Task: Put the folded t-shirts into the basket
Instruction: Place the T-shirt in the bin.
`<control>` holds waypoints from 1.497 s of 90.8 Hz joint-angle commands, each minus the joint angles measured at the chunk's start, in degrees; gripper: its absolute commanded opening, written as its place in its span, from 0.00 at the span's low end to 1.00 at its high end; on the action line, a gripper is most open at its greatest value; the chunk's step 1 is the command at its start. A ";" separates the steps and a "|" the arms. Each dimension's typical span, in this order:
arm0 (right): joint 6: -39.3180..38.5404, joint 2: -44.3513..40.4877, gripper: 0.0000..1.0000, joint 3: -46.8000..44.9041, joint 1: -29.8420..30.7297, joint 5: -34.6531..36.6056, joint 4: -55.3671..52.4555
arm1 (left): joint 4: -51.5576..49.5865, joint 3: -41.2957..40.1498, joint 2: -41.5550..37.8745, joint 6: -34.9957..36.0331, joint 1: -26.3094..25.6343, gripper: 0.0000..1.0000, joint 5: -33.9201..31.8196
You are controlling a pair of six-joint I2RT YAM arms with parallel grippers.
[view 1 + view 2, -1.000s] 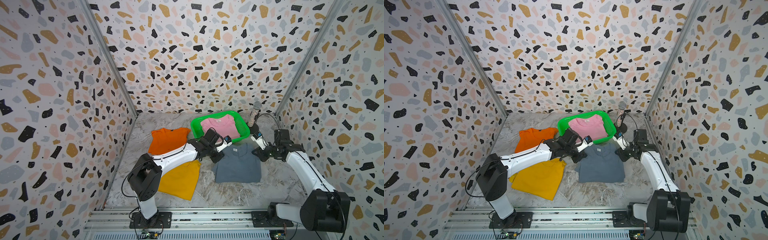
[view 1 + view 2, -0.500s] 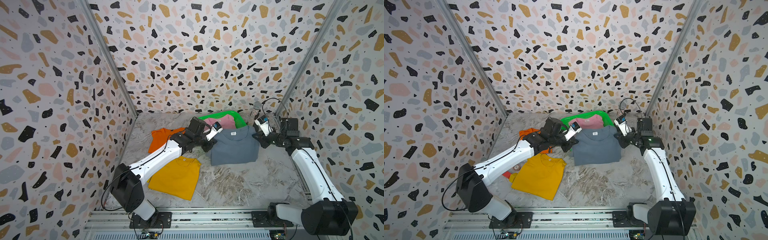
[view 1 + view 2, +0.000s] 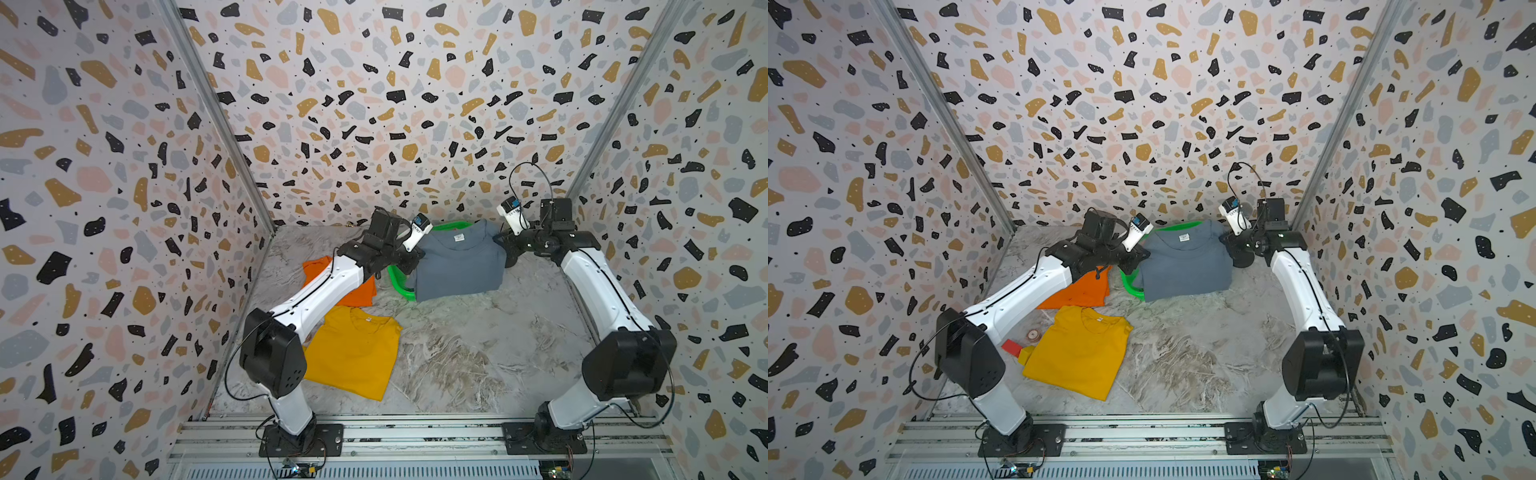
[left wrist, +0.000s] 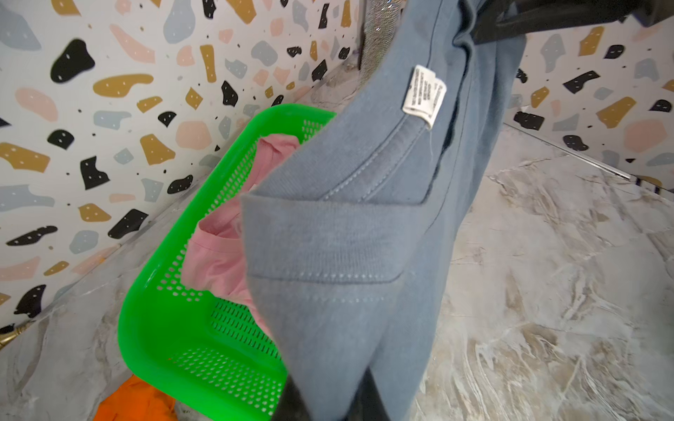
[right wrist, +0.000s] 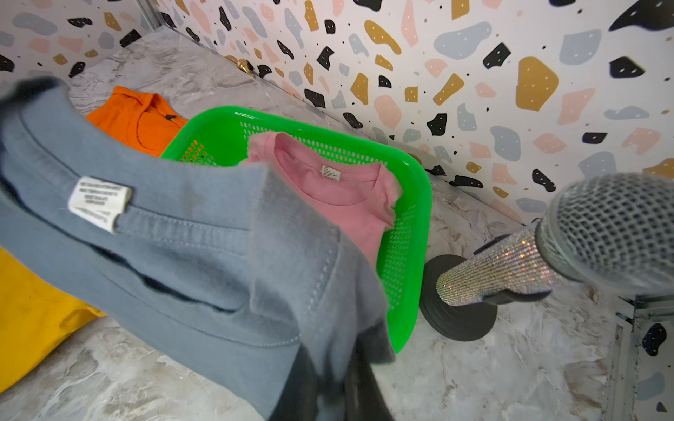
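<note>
Fingers (image 4: 293, 399) of the left gripper (image 3: 412, 264) and right gripper (image 3: 503, 251) pinch the grey shirt (image 3: 457, 266) by its shoulders, hanging it just over the basket (image 3: 399, 286).

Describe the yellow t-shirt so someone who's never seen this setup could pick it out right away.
On the marble table, look near the front rail, beside the base of the left arm. The mustard yellow t-shirt lies flat there, untouched. Its neighbour, the orange t-shirt, sits farther back, partly under that arm.
</note>
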 commanded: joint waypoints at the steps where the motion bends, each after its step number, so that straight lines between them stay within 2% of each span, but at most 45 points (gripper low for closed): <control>1: 1.92 3.85 0.00 6.10 -0.06 4.06 1.51 | -0.46 4.58 3.77 -1.48 2.71 0.00 -1.68; 22: 1.60 15.91 0.00 16.90 2.18 6.95 -0.25 | -3.47 12.37 12.39 -1.28 5.35 0.00 -1.91; 72: -4.22 36.22 0.00 38.71 5.79 13.97 -9.20 | -4.90 17.28 21.97 0.93 7.61 0.00 -3.42; 102: -6.28 44.81 0.00 50.32 6.14 15.58 -13.29 | -5.65 22.28 27.71 1.27 7.56 0.00 -5.03; 117: -7.48 46.64 0.00 51.46 6.60 16.35 -13.29 | -5.72 21.69 28.47 1.00 7.57 0.00 -5.38; 124: -7.53 47.49 0.01 52.05 6.78 17.35 -13.11 | -5.08 21.15 28.62 1.41 7.57 0.11 -7.11; 129: -7.66 47.94 0.07 52.10 6.95 18.42 -12.79 | -4.89 21.15 28.73 1.77 7.58 0.21 -8.31; 136: -8.04 48.32 0.20 52.19 7.16 19.80 -12.46 | -4.88 21.28 28.85 2.23 7.57 0.27 -9.81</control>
